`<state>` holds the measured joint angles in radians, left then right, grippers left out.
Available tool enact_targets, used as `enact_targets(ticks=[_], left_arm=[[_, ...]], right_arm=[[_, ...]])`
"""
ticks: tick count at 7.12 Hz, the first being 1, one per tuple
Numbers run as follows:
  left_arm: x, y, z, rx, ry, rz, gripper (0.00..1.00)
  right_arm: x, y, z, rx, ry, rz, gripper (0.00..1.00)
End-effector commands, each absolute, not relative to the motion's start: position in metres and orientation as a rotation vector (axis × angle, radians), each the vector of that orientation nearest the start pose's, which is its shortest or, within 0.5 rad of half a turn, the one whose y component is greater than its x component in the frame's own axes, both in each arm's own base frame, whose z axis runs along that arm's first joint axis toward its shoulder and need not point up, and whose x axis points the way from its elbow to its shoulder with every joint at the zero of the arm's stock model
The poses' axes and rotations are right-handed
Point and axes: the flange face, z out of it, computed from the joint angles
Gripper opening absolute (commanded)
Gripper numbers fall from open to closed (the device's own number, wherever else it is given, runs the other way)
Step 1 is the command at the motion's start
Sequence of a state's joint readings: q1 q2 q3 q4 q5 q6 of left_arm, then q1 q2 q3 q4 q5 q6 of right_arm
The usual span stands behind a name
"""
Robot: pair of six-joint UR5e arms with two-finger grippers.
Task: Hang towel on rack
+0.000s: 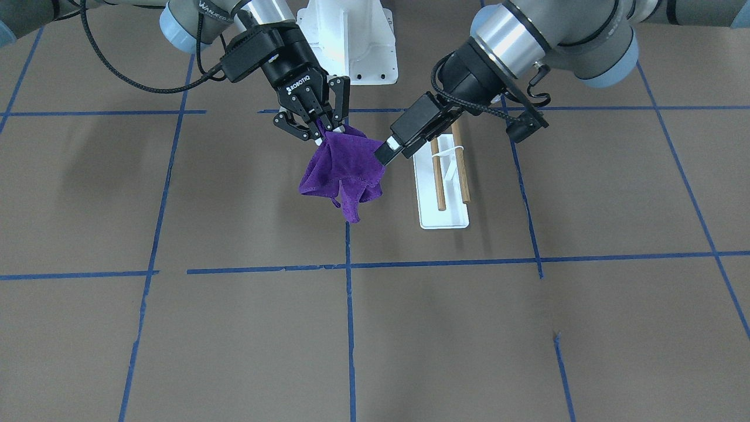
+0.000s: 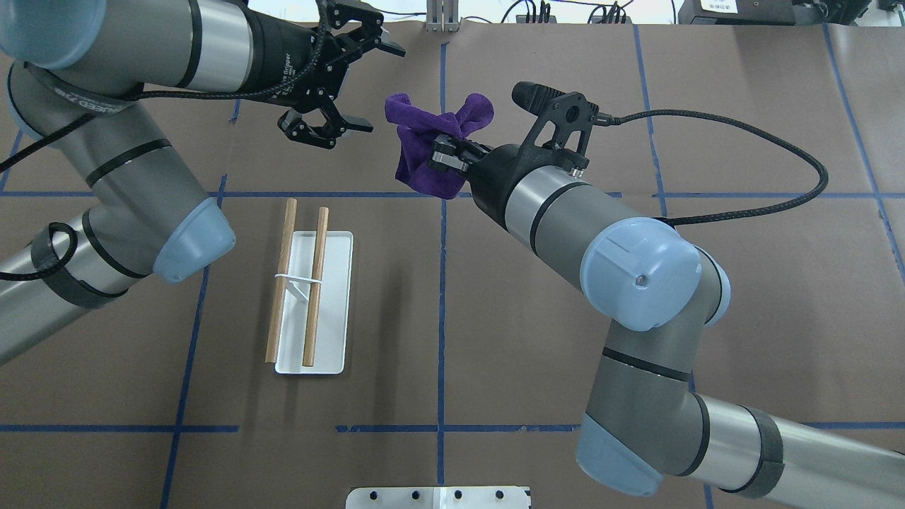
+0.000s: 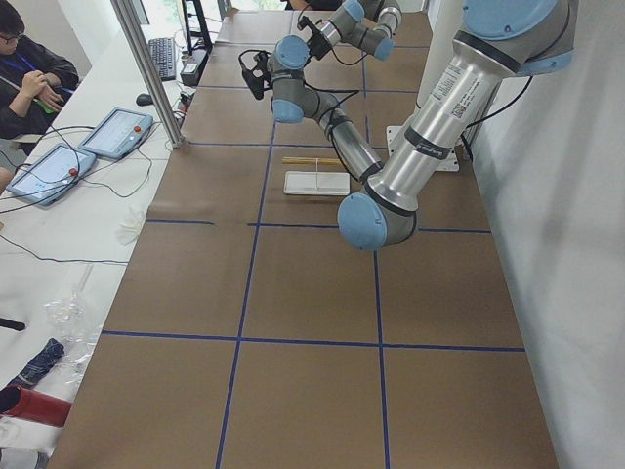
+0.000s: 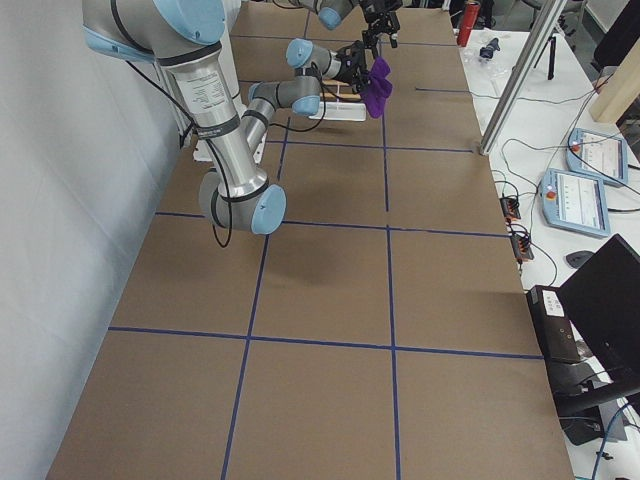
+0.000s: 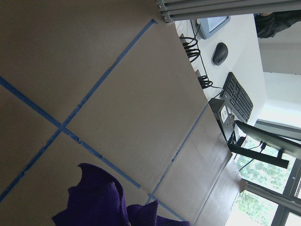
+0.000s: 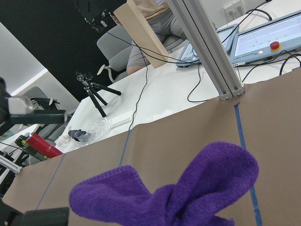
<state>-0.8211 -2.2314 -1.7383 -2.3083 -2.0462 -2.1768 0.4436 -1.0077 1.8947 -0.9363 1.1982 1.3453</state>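
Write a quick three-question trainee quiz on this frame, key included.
1. Which claw holds the towel? A) left B) right C) both
2. True or false: the towel already hangs on the rack.
3. Fill in: the left claw is ____ (open/shut).
Key: 1 B, the right claw pinches it; 2 false; 3 open.

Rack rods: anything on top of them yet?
Nothing. Overhead, both rods of the rack are bare end to end. The towel hangs from the right gripper, apart from it. In the front-facing view the left arm covers the rods' far ends.
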Motion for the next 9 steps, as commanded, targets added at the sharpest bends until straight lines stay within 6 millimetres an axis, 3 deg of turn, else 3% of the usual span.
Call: enact_targets(ticks=[1,4,5,7,8,9], left_arm=[[0.3746,-0.5055,0.1021,-0.230,1.595,-0.721,0.93],[0.3811,-0.4978,0.0976,-0.242,1.599,-0.699,0.83],[0.3797,-0.4963,0.0959,-0.245,1.596,-0.700,0.65],[0.3804,-0.4970,0.0951,-0.248,1.584,-0.707,0.18],[0.3805,-0.4969,0.0960,-0.248,1.582,-0.706,0.00],[0.3799,-0.4974,0.0970,-0.246,1.581,-0.704,0.00]], right_arm=[[-0.4442,-0.3986,0.1245,0.779,-1.330,0.456,0.00],[-0.4436,-0.3984,0.1240,0.780,-1.331,0.456,0.00],[-0.4431,-0.3981,0.1235,0.780,-1.332,0.457,0.00],[-0.4345,-0.3953,0.1219,0.782,-1.343,0.453,0.00],[-0.4345,-0.3953,0.1218,0.783,-1.342,0.452,0.00],[-0.4343,-0.3952,0.1217,0.784,-1.343,0.452,0.00]])
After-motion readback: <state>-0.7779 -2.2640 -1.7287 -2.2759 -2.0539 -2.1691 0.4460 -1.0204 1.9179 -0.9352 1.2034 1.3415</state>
